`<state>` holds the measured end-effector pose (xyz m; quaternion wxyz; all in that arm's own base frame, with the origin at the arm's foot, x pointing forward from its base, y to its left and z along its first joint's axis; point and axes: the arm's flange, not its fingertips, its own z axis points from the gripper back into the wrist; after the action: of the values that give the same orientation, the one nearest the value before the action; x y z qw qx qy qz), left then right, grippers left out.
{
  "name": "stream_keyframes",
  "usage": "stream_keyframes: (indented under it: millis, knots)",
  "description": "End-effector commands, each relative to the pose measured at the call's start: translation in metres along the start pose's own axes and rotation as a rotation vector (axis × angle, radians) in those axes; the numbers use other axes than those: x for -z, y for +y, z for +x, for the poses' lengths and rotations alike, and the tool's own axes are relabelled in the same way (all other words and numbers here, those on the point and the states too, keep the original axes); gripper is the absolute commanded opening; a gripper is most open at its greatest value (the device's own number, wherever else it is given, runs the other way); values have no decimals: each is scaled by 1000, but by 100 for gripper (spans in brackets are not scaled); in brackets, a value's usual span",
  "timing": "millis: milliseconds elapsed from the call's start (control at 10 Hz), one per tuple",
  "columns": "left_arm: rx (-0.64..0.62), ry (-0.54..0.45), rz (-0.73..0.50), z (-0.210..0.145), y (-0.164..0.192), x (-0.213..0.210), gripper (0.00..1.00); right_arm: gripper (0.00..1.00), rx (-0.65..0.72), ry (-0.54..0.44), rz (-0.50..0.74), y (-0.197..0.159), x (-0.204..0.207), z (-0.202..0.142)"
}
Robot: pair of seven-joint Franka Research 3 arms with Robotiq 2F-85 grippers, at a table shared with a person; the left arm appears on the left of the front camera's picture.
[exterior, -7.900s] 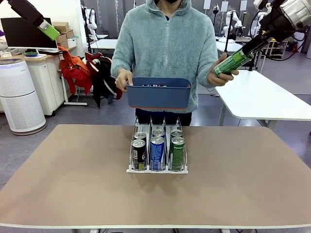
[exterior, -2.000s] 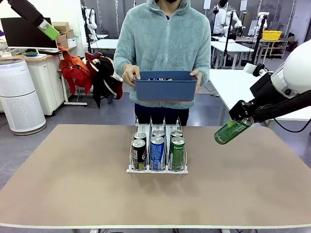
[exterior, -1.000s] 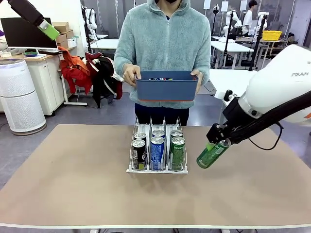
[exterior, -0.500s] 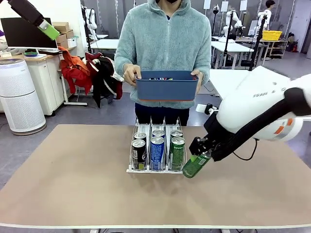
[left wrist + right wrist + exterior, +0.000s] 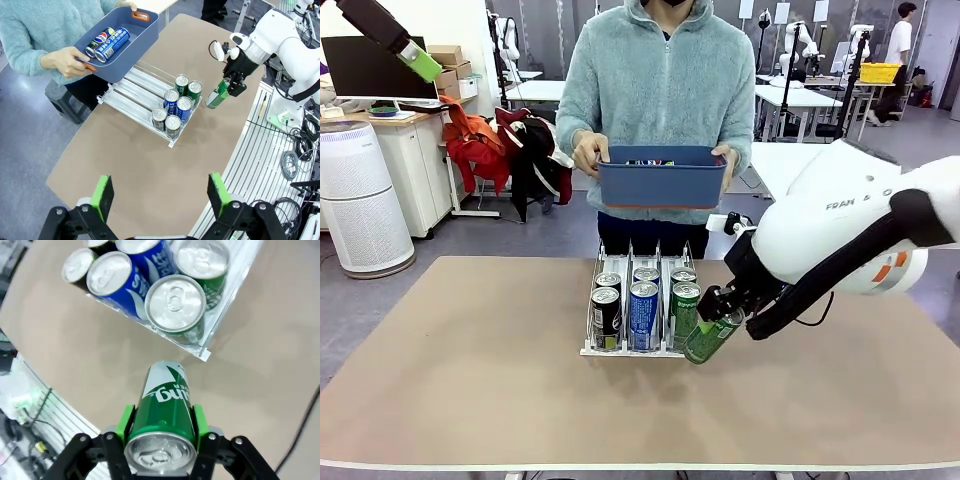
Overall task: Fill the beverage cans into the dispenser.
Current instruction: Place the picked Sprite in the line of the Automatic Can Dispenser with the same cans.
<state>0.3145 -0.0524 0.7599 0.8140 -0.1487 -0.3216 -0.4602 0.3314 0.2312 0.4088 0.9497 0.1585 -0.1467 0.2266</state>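
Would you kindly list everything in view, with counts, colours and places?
table: one, tan, under everything
dispenser: one, clear with white base, table's middle
cans in dispenser: six, two black, two blue, two green, lanes' front
held can: one, green, tilted by the dispenser's front right corner
bin: one, dark blue, held beyond the dispenser
cans in bin: at least two, blue and dark, lying inside
person's hands: two, on the bin's ends
left hand: one, open, high over the table
right hand: one, shut on the held can
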Motion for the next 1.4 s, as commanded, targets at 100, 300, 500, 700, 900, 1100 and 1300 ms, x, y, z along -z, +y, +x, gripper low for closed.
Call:
stream_keyframes:
  millis: [100,300,500,700,900,1100,1300]
  knots:
    - [2,9,4,-1,0,0,100,58,0,0,0,0,0,0]
    - [2,9,4,-1,0,0,100,58,19,-10,-20,-5,-3,15]
    - [2,9,4,-1,0,0,100,58,59,11,-15,3,-8,21]
    - [2,9,4,-1,0,0,100,58,66,28,-24,-6,-16,35]
    - [2,9,4,-1,0,0,100,58,101,16,-20,-6,-6,46]
    - [2,9,4,-1,0,0,100,58,114,24,29,-14,-11,60]
    - [2,9,4,-1,0,0,100,58,130,1,31,-15,-3,73]
